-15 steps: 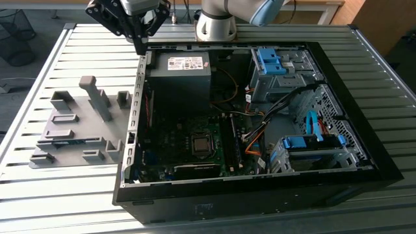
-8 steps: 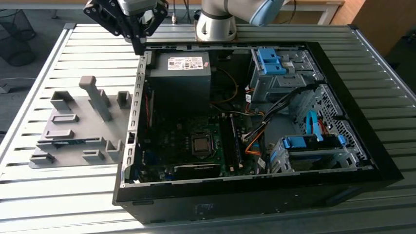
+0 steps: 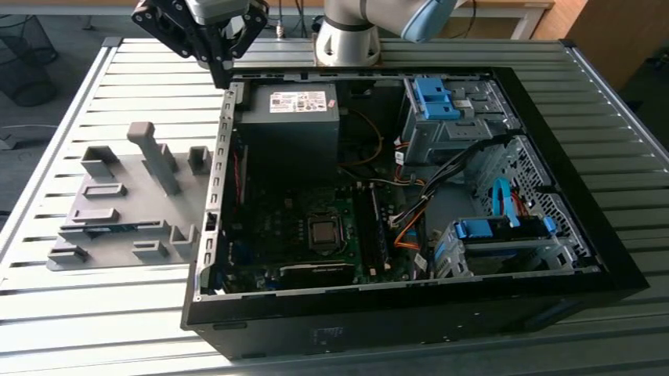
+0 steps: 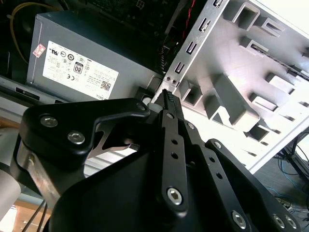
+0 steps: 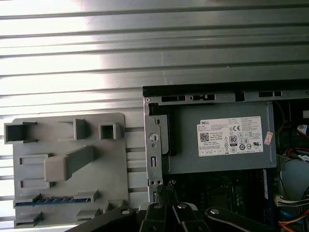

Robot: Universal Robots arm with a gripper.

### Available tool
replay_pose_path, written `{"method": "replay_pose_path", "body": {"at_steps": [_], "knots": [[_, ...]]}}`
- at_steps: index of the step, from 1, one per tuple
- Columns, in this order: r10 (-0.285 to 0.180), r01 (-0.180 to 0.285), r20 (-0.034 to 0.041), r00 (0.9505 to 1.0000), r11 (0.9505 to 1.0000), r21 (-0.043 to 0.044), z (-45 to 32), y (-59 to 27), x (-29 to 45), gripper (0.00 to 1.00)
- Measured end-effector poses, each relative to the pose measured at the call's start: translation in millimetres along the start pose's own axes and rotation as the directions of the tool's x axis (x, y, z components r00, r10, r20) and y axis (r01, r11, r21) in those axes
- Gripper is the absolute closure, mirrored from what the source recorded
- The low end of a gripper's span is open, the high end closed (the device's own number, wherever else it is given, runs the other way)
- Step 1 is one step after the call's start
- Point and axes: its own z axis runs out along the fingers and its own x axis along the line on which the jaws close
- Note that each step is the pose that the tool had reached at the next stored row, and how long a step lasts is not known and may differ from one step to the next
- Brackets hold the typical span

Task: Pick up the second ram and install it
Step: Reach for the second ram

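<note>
The second ram [image 3: 99, 229] is a thin blue-green stick lying in a slot of the grey fixture block [image 3: 125, 205], at the exterior view's left of the PC case [image 3: 616, 258]. In the first wrist view the second ram [image 5: 53, 199] shows as a blue strip near the fixture's [image 5: 67, 140] edge. My gripper [image 3: 221, 78] hangs above the case's back left corner, beside the power supply [image 3: 287, 117], well away from the stick. Its fingers [image 4: 168, 104] meet at a point with nothing between them. In the first wrist view the gripper [image 5: 168, 189] is over the case wall.
The open case holds the motherboard [image 3: 293, 235], long black slots [image 3: 374, 227], orange and black cables [image 3: 413, 207] and blue drive brackets [image 3: 497, 227]. The arm's base [image 3: 350, 39] stands behind the case. Everything rests on a ribbed metal table [image 3: 136, 70].
</note>
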Motion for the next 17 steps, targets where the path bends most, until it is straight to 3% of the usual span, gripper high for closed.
{"method": "replay_pose_path", "body": {"at_steps": [11,17], "knots": [[0.000,0.000,0.0000,1.0000,1.0000,0.0001,0.0,-0.1,1.0,0.89],[0.000,0.000,0.0000,1.0000,1.0000,0.0000,-0.1,-0.4,5.6,0.89]]}}
